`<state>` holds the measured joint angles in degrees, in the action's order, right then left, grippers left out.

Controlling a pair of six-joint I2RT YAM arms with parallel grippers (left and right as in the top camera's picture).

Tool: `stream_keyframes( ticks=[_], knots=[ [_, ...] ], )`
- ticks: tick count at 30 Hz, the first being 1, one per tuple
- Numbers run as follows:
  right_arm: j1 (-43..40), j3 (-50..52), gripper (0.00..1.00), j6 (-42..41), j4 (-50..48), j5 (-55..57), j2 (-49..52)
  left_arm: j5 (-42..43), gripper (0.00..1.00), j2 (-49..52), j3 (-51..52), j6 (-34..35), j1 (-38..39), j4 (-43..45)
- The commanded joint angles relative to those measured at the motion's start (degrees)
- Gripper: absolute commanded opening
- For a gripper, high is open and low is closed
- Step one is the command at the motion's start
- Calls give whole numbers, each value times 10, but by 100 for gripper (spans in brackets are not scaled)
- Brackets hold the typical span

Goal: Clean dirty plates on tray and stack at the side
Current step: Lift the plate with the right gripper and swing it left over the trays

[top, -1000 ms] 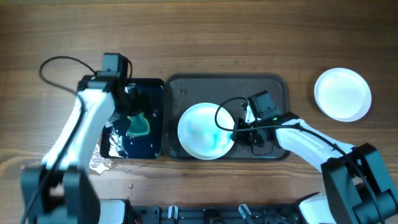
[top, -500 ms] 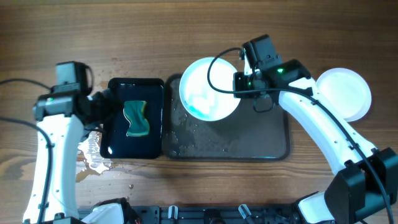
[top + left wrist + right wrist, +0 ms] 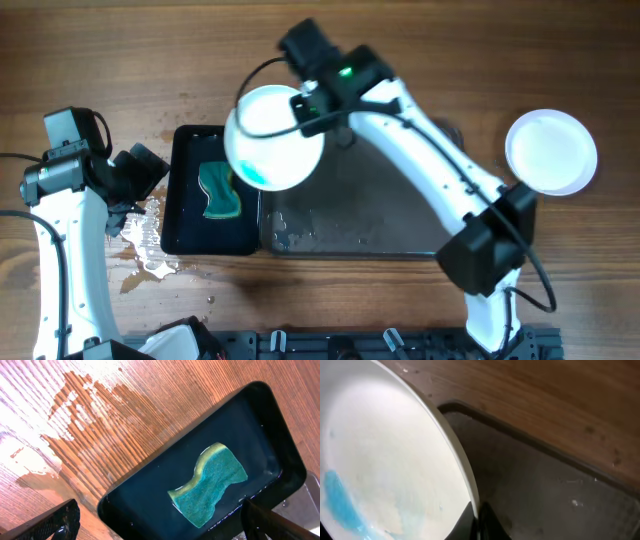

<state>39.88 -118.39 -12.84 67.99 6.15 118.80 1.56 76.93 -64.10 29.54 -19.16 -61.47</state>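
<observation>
One plate, smeared blue, is held by its rim in the right claw, closed on it, above the basin edge. The left claw is spread wide, empty. No plate is left on the tray; a clean plate is set aside. Wiping is judged left.

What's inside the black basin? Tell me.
A green sponge lies in the black basin, whose floor looks wet. In the overhead view the plate held above covers one corner, so that part is hidden there.
</observation>
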Motion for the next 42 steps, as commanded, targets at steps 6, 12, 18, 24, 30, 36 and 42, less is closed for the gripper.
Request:
stream_keyframes(
  ticks=[6, 12, 18, 24, 30, 36, 42],
  knots=[
    [127, -28, 5, 43, -66, 290, 3, -12, 100, 23, -5, 10, -4, 9],
    [206, -27, 5, 182, -159, 451, 3, -12, 100, 30, -5, 10, -4, 16],
    [247, -27, 5, 361, -276, 494, 3, -10, 100, 30, -5, 10, -48, 19],
    [261, -27, 5, 501, -344, 522, 4, -10, 100, 45, -5, 22, -101, 26],
    [266, -27, 5, 606, -394, 530, 4, 18, 100, 101, -5, 25, -134, 25],
    [267, -27, 4, 642, -414, 541, 4, 18, 100, 110, -5, 25, -135, 24],
    [267, -27, 5, 740, -481, 543, 4, 18, 100, 110, -5, 25, -135, 24]
  ],
)
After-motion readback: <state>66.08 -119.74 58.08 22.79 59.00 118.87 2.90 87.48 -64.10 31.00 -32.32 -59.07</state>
